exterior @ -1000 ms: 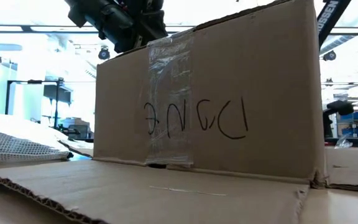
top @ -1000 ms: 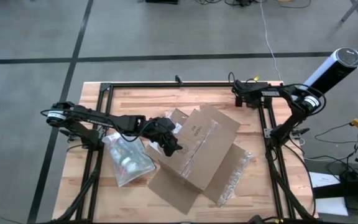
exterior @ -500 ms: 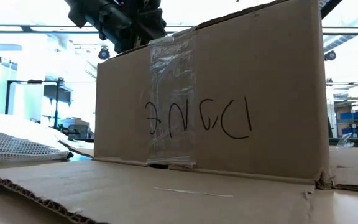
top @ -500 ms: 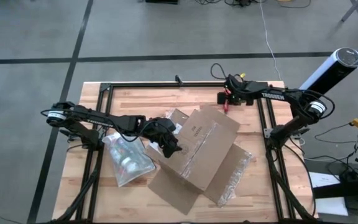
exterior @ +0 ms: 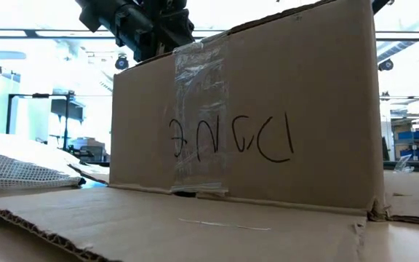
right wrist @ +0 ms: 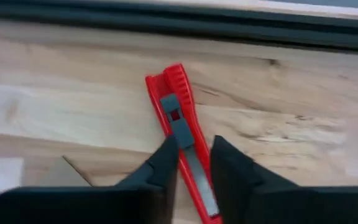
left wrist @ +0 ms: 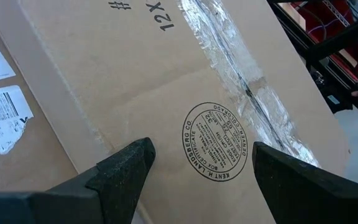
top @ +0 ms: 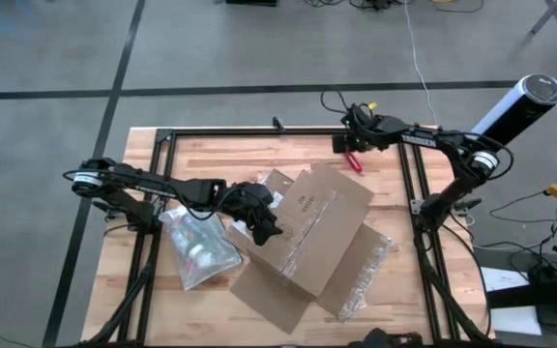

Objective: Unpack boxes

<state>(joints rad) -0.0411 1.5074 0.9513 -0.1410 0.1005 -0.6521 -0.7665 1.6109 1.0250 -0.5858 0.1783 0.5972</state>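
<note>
My left gripper (top: 262,224) sits against the left upper edge of the cardboard box (top: 309,242), fingers spread wide with nothing between them; in the left wrist view the open fingers straddle the box's top panel, so I judge this arm is there to brace or steady the box, not to grip it. The box lies near the table's (top: 220,155) middle, turned at an angle, with loose flaps splayed out flat around its base. A translucent zip pouch (top: 197,251) rests on the wood just left of the box, beneath my left arm. My right gripper (right wrist: 192,169) is at the far edge of the table, fingers narrowly apart on either side of the red utility knife (right wrist: 180,137), which lies flat on the wood; I cannot say the pads are touching it yet. Judgement: the knife is wanted for the clear packing tape (left wrist: 241,81) running along the box's top seam, uncut as far as I can see. Readable writing: "DONE" in marker, upside down on the side facing the low camera (exterior: 231,138); a round box-maker's certificate stamp (left wrist: 216,143); "12 X" printed near it. White label (left wrist: 2,115) text too small to read.
</note>
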